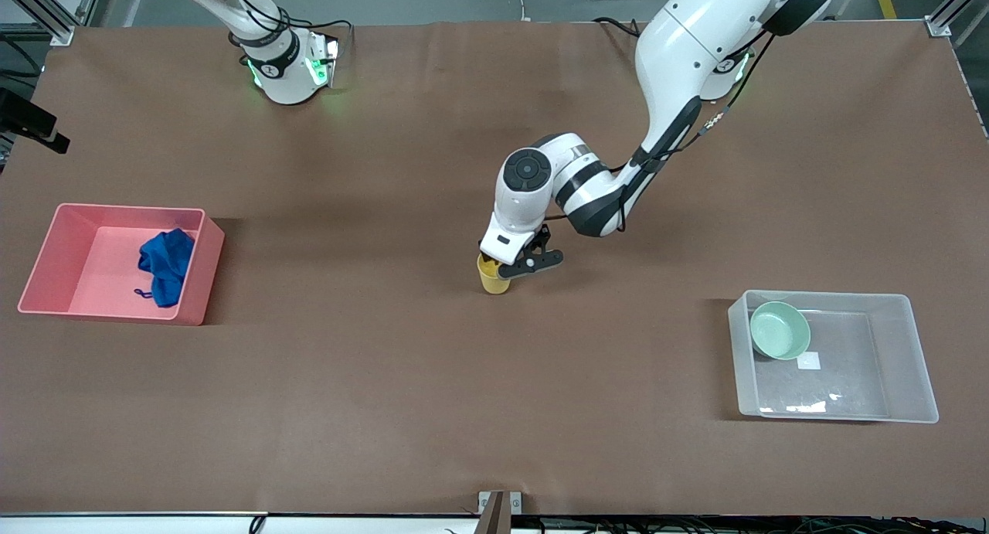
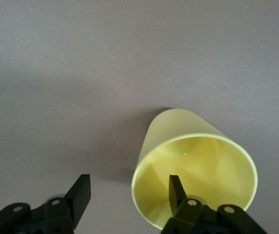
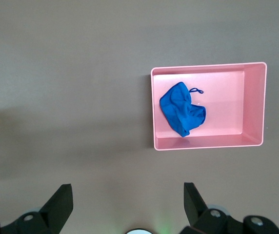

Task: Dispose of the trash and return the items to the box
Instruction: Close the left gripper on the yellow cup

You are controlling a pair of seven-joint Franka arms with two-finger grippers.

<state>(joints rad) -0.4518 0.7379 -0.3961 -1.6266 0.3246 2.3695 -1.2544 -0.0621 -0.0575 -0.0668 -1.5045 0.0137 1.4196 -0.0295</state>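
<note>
I've got the left gripper (image 1: pixel 506 270) at frame centre w/ fingers (image 2: pixel 177 190) parted astride the rim of the yellow cup (image 1: pixel 493 274) standing on the worktop (image 1: pixel 494 410), one inside, one outside; light, stiff, slick plastic, so pinch the wall; right gripper (image 3: pixel 127 202) waits, fingers spread.

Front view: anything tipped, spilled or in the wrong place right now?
Nothing stands out. The blue rag lies in the pink bin, the mint bowl leans in a corner of the clear tub, and the yellow cup stands upright mid-table with the left claw straddling its rim.
</note>
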